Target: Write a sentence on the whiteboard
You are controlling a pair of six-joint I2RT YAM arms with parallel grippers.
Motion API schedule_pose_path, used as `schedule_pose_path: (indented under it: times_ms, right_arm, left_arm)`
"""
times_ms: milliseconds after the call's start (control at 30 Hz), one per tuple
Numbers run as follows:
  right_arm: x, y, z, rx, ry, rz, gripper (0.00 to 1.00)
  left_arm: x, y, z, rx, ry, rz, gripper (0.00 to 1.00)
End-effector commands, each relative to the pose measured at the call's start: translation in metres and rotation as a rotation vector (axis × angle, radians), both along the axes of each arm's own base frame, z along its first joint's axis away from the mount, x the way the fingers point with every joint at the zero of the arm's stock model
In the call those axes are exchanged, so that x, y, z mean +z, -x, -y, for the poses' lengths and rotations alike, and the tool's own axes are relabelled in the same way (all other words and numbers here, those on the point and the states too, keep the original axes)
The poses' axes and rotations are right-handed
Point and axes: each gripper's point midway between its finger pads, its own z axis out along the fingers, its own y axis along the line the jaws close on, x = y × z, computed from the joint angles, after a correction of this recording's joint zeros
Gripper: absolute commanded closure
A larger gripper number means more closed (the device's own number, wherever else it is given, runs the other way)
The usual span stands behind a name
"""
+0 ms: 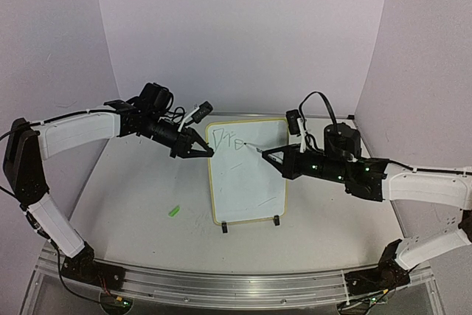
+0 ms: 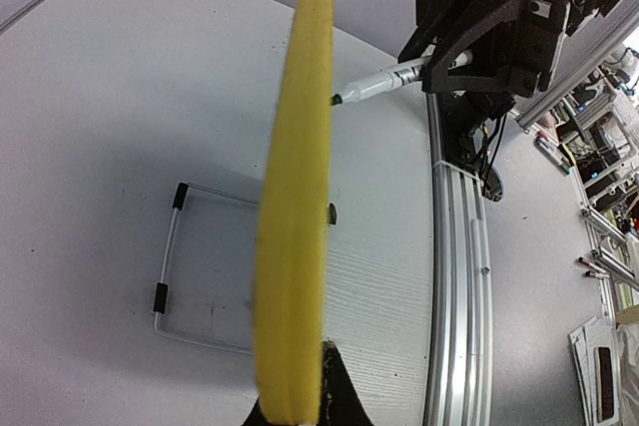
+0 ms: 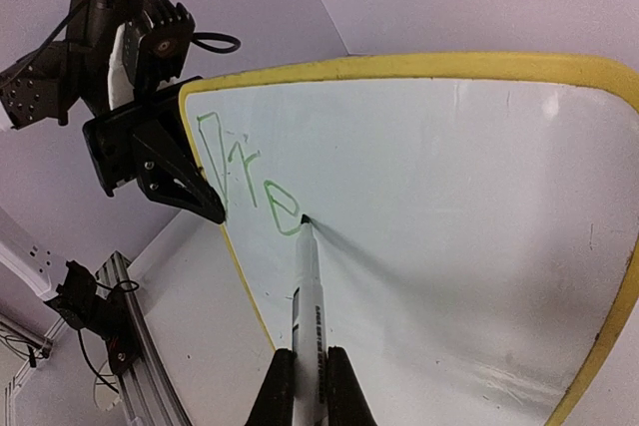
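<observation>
Left fingers (image 1: 198, 151) were pinched on the yellow frame near the top-left corner of the whiteboard (image 1: 247, 182). The left wrist view had the frame edge-on, running between them. A small green bit (image 1: 174, 211) lay on the surface (image 1: 125, 197) left of the board and well apart from it; maybe the marker cap, I couldn't tell. The board stood on its two black clip feet (image 1: 224, 227) mid-surface between the arms, written face toward the bases. Of the sentence (image 3: 245, 172) I only read the first green letters, roughly "Dre", crowded into the top-left corner, so I judged the job barely started. The marker (image 3: 307, 286) had its tip touching the board just right of the last letter. Right fingers (image 3: 337, 396) were clamped on the barrel well back from the tip. Risks as I saw them: the board was held at one corner only, so too much tip pressure could swing it back or skid the feet. With that long overhang the marker could twist or slide in the grip and wreck the strokes. Too little pressure would lift the tip and break the line. The letters sat right beside the left fingers, so any leftward stroke could clip them. Lower lines could also drag the right fingers through wet ink.
</observation>
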Motion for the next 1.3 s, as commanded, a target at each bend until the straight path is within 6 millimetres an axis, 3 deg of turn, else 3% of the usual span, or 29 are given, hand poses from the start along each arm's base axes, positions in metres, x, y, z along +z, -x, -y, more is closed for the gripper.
schedule_pose_path:
  times_ms: [0,233,500,933,1133,1267]
  right_arm:
    - [0.007,-0.004,0.009,-0.028,-0.005,0.021,1.00]
    - [0.025,0.005,0.019,-0.032,-0.042,0.058,1.00]
    - [0.018,-0.003,0.020,-0.050,-0.018,0.055,1.00]
    - [0.024,-0.012,0.015,-0.049,-0.010,0.071,1.00]
    - [0.001,-0.009,0.006,0.000,0.027,0.016,1.00]
    - [-0.012,-0.007,0.010,-0.013,0.041,-0.009,1.00]
  left_arm:
    - [-0.042,0.013,0.004,-0.030,-0.123,-0.044,1.00]
    - [-0.043,0.014,0.005,-0.032,-0.124,-0.046,1.00]
    - [-0.044,0.014,0.005,-0.032,-0.126,-0.044,1.00]
    - [-0.044,0.015,0.005,-0.035,-0.130,-0.045,1.00]
    - [-0.045,0.015,0.005,-0.034,-0.132,-0.043,1.00]
    - [-0.045,0.015,0.005,-0.033,-0.134,-0.045,1.00]
